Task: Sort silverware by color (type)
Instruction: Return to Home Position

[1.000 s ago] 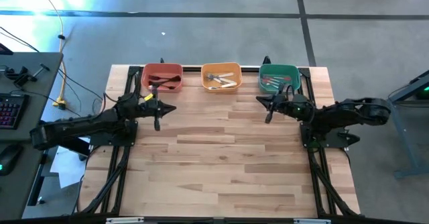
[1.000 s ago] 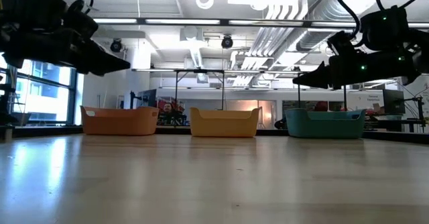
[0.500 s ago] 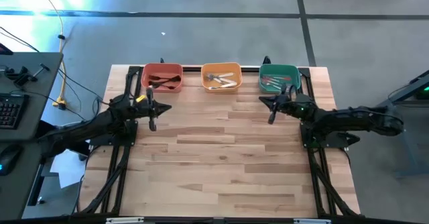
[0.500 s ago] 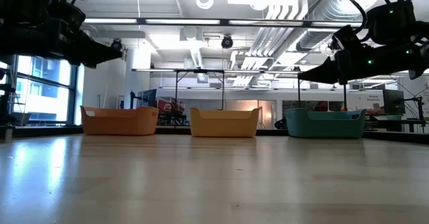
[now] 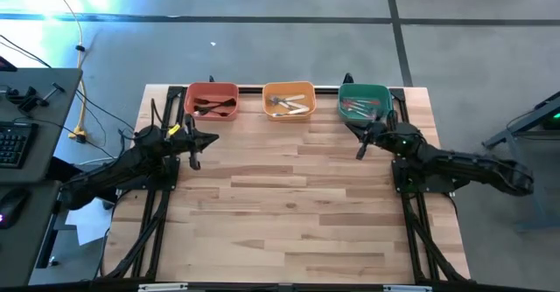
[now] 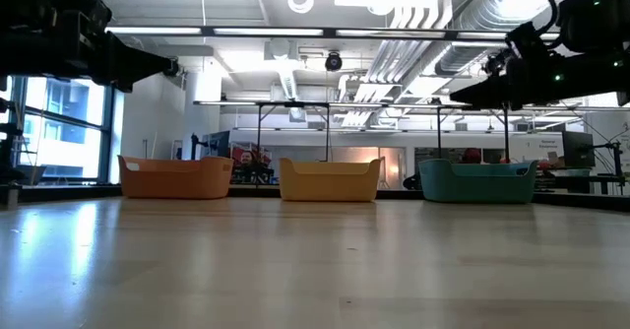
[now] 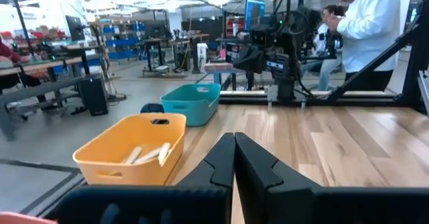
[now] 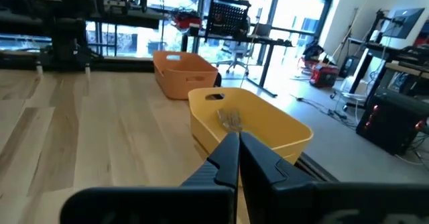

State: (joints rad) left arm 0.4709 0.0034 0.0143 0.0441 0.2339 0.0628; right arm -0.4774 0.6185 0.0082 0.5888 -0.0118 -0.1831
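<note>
The silverware lies in three bins along the table's far edge. Dark forks are in the red bin, pale forks in the orange bin and red-handled forks in the green bin. My left gripper hovers shut just in front of the red bin, pointing level, with nothing in it. My right gripper hovers shut in front of the green bin's near left corner, also holding nothing. Their shut fingertips show in the wrist views.
Bare wooden tabletop stretches from the bins to the near edge. Black frame rails run along both side edges. Beyond the table, a person stands in the left wrist view, and a desk with a keyboard is at the left.
Both arms have drawn back and risen. My left gripper has moved toward the table's left edge and up, and my right gripper toward the right edge and up. Both have stayed shut. The forks in the bins have not moved.
</note>
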